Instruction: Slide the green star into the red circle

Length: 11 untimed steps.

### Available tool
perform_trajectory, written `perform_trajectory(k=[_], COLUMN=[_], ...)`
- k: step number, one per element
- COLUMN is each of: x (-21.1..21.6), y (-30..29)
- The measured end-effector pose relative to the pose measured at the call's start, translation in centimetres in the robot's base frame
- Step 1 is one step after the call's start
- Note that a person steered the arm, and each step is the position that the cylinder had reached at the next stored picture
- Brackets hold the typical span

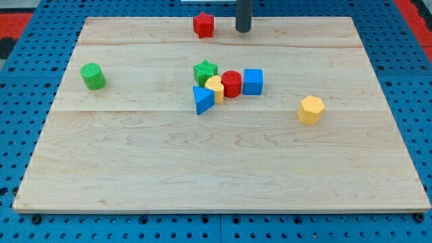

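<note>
The green star (204, 71) sits near the board's middle, at the left end of a tight cluster. The red circle (231, 84) is just to its lower right, with a yellow heart-like block (214, 88) between and below them. My tip (243, 30) is at the view's top, above and right of the cluster, well apart from the green star. It stands just right of a red star-like block (203, 25).
A blue cube (252, 82) stands just right of the red circle. A blue triangle (202, 100) lies below the green star. A green cylinder (93, 75) stands at the left and a yellow hexagon (311, 109) at the right. The wooden board (216, 175) lies on a blue pegboard.
</note>
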State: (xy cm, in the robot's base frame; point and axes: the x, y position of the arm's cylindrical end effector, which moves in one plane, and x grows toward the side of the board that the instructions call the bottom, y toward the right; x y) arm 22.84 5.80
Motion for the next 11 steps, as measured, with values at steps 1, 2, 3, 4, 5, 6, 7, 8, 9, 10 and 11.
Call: perform_trajectory(k=[1,2,3,4,5,6,7,8,9,10,11], x=[0.1,0.1,0.1,0.1,4.9,8.1,8.1,10.4,12.2,11.2,10.9], y=[0.1,0.6,0.9,0.9,0.6,-2.5,-9.2,-12.6,-5.1,1.1,1.1])
